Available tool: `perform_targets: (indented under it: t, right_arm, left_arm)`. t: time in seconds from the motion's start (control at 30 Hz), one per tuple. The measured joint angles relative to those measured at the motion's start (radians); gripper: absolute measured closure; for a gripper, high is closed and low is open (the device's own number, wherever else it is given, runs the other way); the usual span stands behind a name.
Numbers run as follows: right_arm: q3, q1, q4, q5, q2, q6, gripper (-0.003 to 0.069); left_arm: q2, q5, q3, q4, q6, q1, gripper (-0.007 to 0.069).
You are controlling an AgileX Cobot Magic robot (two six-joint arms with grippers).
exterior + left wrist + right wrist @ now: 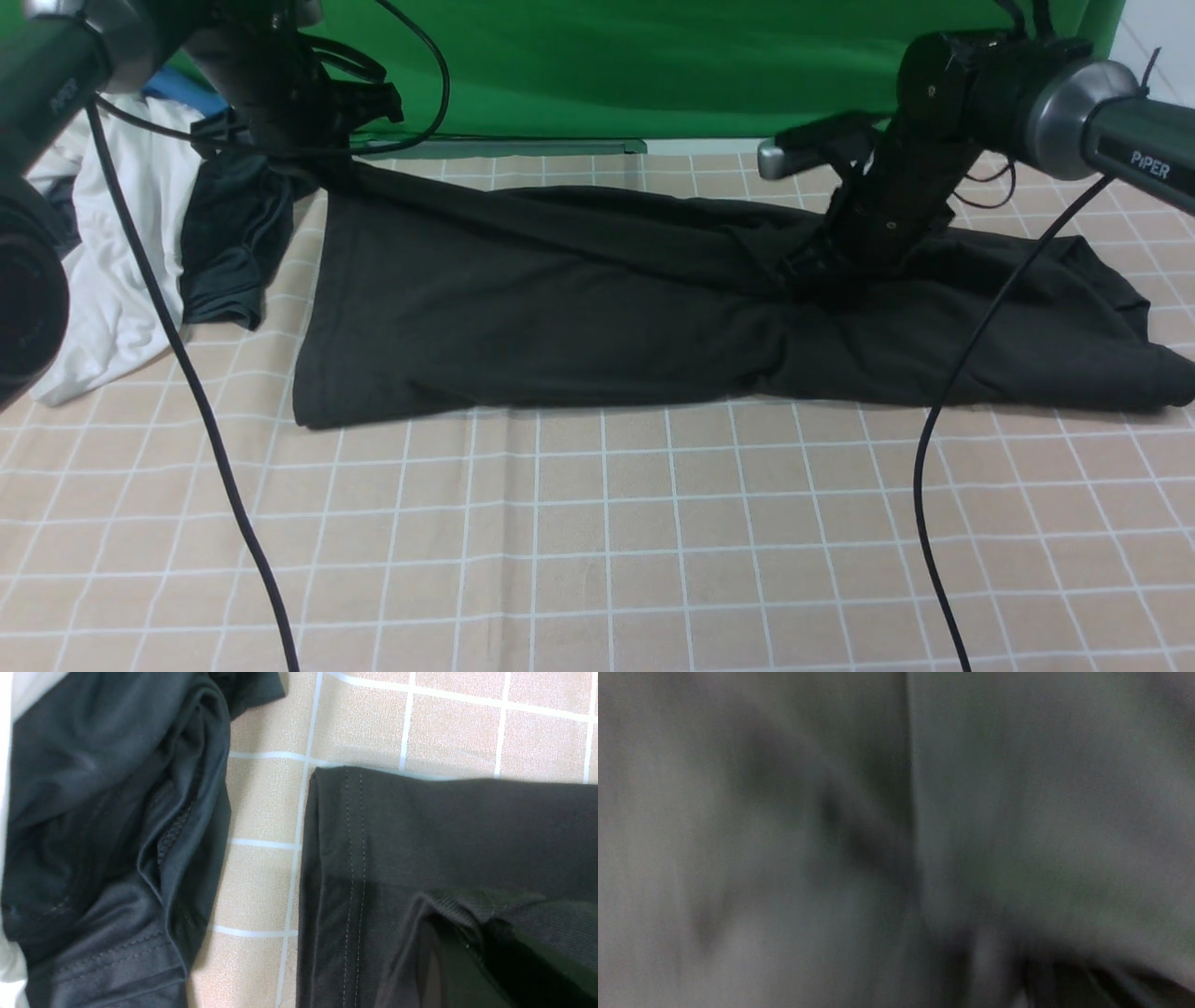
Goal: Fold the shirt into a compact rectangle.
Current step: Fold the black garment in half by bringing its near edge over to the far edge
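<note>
Item one: a large black long-sleeved shirt (579, 317) of soft knit fabric, laid lengthwise across a beige tabletop with a white grid (597, 532). It spans from near the garments at the left side to the right edge of the front view, its near edge slightly wavy. A folded layer runs along its far side; the right-hand end is creased and bunched. In the left wrist view, a double row of stitching follows the hem at its left end.

Item two: the black left gripper (327, 163) of the robot, at the far left corner of the shirt. Jaws closed on the fabric, which is drawn up into a raised pinch.

Item three: the black right gripper (817, 271), pressed down among the folds right of the shirt's middle. Jaws closed, with fabric gathered around the tips; whether cloth is caught between them cannot be told. The right wrist view shows only blurred dark cloth.

Item four: a crumpled dark blue-grey cloth garment (117, 835), just beside the shirt's left end, apart from it at tabletop level.

Item five: a crumpled white cloth garment (121, 252), next to the dark garment, on its outer side.

Item six: a green cloth backdrop (653, 65), behind the table.
</note>
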Motion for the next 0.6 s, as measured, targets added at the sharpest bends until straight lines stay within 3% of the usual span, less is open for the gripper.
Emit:
perform_targets:
  t: [0.17,0.27,0.6]
  right_arm:
    - [-0.009,-0.014,0.001,-0.251,0.013,0.067,0.0621]
    - [-0.041,-0.042,0.0,-0.271,0.013,0.093,0.0621]
    - [-0.213,-0.144,-0.063,0.287,-0.036,0.008,0.0621]
  left_arm:
    - [0.0,0.0,-0.001,0.002,0.0,0.0,0.0589]
    - [0.0,0.0,-0.001,0.002,0.0,0.0,0.0589]
    - [0.0,0.001,-0.001,0.025,0.004,0.0,0.0589]
